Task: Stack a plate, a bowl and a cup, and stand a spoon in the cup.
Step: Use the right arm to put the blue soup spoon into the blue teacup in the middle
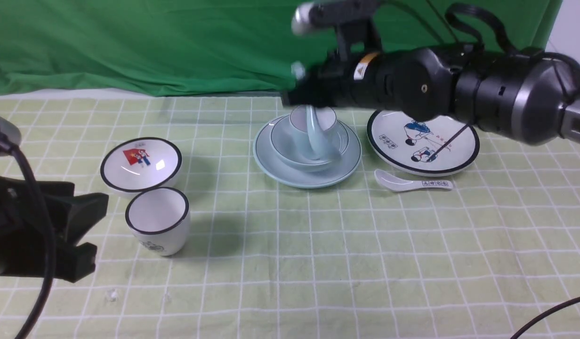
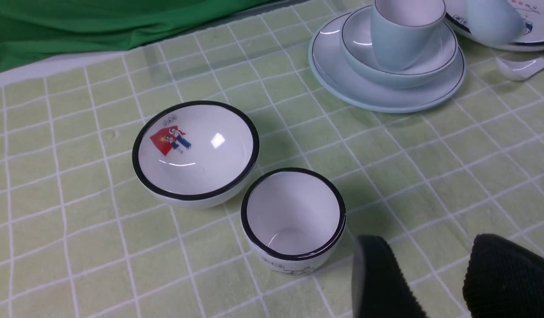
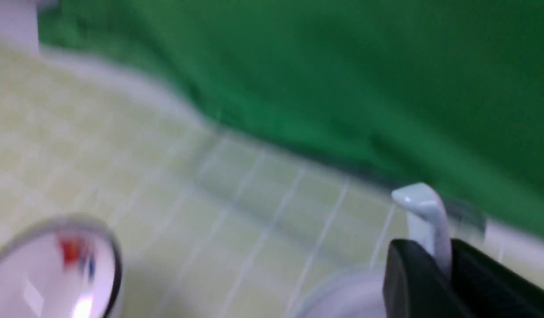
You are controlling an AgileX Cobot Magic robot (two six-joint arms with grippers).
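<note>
Front view: right gripper (image 3: 433,274) jaws pinch the glossy pale ceramic spoon (image 1: 316,139); centre it over the handleless blue-green cup (image 2: 400,44), then lower upright; left gripper (image 2: 431,251) jaws gape.

Two of each kind: pale plate (image 1: 264,157), cartoon plate (image 1: 459,150); pale bowl (image 1: 290,157), picture bowl (image 1: 144,172); pale cup (image 1: 327,123), black-rimmed cup (image 1: 158,221); plain spoon (image 1: 313,134), printed spoon (image 1: 412,182).

Front view forward, wrist views close, sharing white bowl (image 1: 140,164)
</note>
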